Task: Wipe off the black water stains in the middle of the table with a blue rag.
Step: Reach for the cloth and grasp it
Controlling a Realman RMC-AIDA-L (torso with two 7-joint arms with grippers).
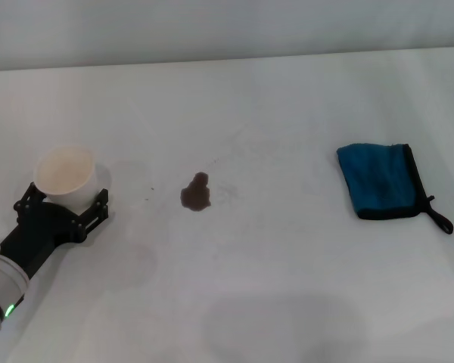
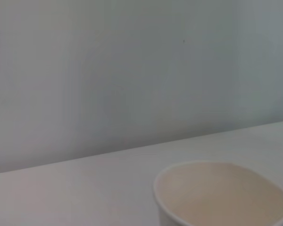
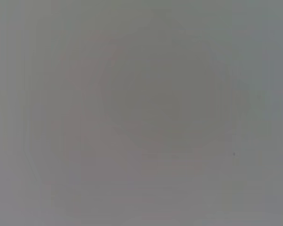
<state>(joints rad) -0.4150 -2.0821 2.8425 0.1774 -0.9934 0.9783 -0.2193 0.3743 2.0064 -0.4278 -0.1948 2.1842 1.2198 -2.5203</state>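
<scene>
Left of the black water stains (image 1: 196, 192), the left end effector (image 1: 66, 203) releases a white paper cup (image 1: 66, 176) upright on the worktop (image 1: 287, 287); a bump could tip it. Well right of the stains lies the blue rag (image 1: 380, 181), untouched, its loop (image 1: 439, 219) liable to snag; the right end effector is out of view

A: What does the right wrist view show?

B: A plain, pale grey surface (image 3: 141, 188) that fills the whole view, edge to edge.

A: Anything on it?

B: A faint, darker roundish patch (image 3: 165, 103) sits near the middle, soft-edged, like a shadow. Whether the surface is the table, I cannot tell.

A: Any fingers, cloth or stain?

B: Only the grey field and that dim patch are visible here.
</scene>
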